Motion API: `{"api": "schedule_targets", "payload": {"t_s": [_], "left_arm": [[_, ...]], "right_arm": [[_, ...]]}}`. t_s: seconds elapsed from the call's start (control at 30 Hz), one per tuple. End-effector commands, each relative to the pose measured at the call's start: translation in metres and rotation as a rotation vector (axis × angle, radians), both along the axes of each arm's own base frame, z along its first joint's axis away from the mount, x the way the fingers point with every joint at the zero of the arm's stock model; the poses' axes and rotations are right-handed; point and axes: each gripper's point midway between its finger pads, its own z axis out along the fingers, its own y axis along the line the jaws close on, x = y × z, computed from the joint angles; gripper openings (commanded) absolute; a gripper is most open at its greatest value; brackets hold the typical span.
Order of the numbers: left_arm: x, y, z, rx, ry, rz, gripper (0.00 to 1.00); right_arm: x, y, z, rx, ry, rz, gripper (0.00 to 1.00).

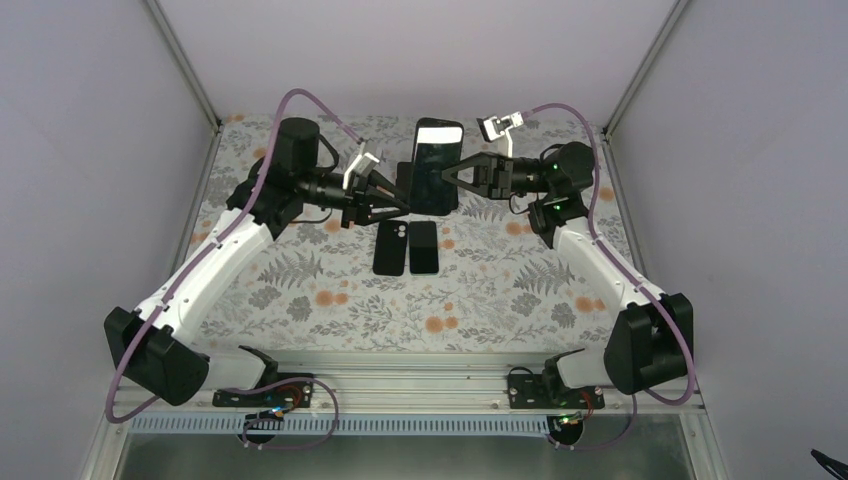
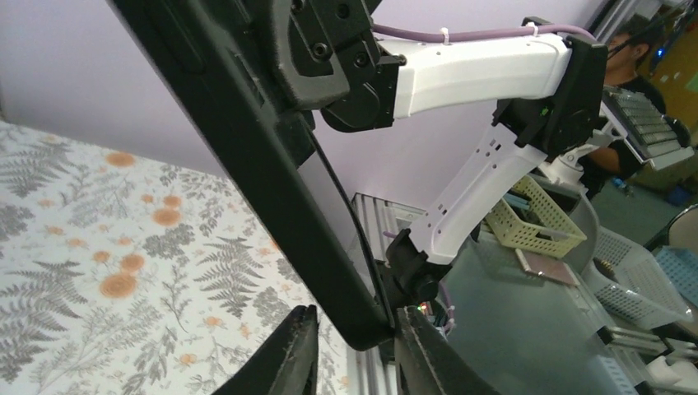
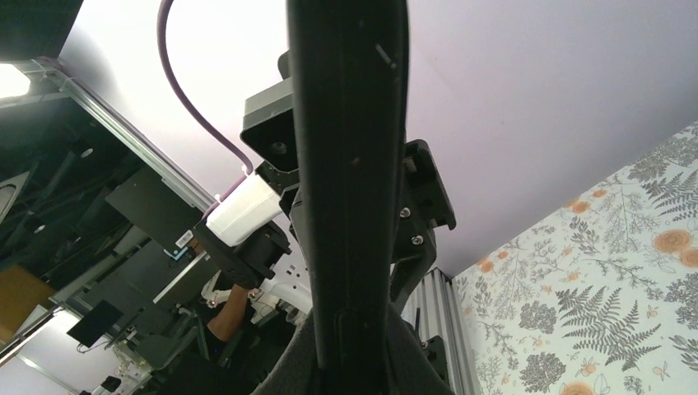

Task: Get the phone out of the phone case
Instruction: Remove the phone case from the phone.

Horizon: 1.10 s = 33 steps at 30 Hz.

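We hold the phone (image 1: pixel 437 165) above the surface (image 1: pixel 330 300), between both pincers. The right pincer (image 1: pixel 445 175) is clenched on its edge. The left pincer (image 1: pixel 408 207) straddles a corner of the case (image 2: pixel 272 189); we cannot tell its grip. The case looks on; peeling it off remains.

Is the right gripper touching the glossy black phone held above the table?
Touching. The right wrist view shows the right gripper closed on the glossy black phone, pressing both sides of its edge, no gap.

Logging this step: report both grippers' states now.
Left gripper: open, jaws straddling the phone case corner, not clamped.
Right gripper: shut on the phone.
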Motion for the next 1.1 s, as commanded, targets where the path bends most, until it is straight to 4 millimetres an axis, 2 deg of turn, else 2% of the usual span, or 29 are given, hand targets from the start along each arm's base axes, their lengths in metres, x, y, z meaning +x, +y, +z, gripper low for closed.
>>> {"api": "schedule_targets", "payload": {"t_s": [0.0, 0.23, 0.37, 0.8, 1.07], "left_arm": [[-0.001, 0.0, 0.003, -0.009, -0.059, -0.011, 0.19], [-0.004, 0.001, 0.009, -0.014, -0.149, -0.026, 0.1], [0.002, 0.0, 0.009, -0.003, -0.173, 0.002, 0.03], [0.043, 0.001, -0.004, 0.078, -0.219, 0.202, 0.03], [0.053, 0.004, -0.02, 0.145, -0.291, 0.24, 0.02]], "right_arm": [[-0.008, -0.004, 0.028, 0.05, -0.1, -0.021, 0.04], [-0.025, -0.001, 0.029, 0.074, -0.086, 0.033, 0.04], [-0.035, 0.002, 0.031, 0.082, -0.087, 0.069, 0.04], [-0.053, 0.003, 0.04, 0.14, -0.076, 0.114, 0.04], [-0.053, 0.002, 0.041, 0.169, -0.023, 0.109, 0.03]]}}
